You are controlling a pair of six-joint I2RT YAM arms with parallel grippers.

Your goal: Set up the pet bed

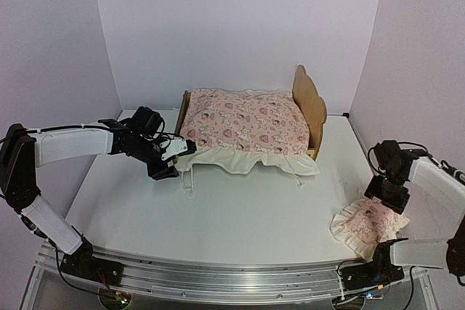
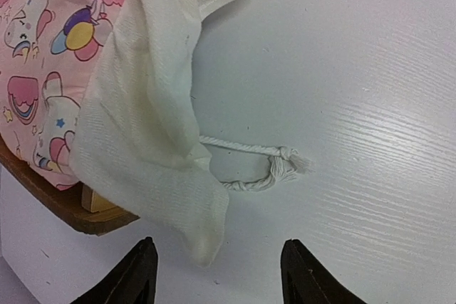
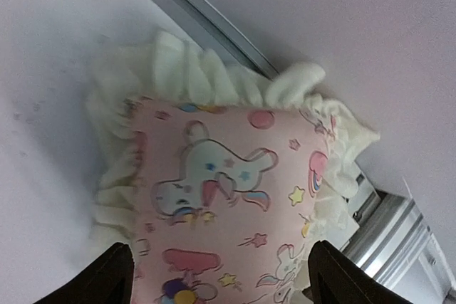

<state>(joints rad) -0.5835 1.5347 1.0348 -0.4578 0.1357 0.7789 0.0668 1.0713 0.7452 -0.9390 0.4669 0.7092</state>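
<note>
The pet bed stands at the back of the table, its plywood headboard on the right. A pink printed cover lies over it, and its cream ruffle hangs past the front rail. My left gripper is at the bed's front left corner. In the left wrist view it stands open, with the ruffle's corner hanging loose just ahead of the fingers and nothing held. The wooden rail shows under the cover. My right gripper hovers open over the small pink pillow; the pillow lies between its spread jaws.
A white tie cord lies on the table beside the ruffle corner, and another cord trails at the bed's front right. An aluminium rail runs along the near edge, close to the pillow. White walls close in on three sides.
</note>
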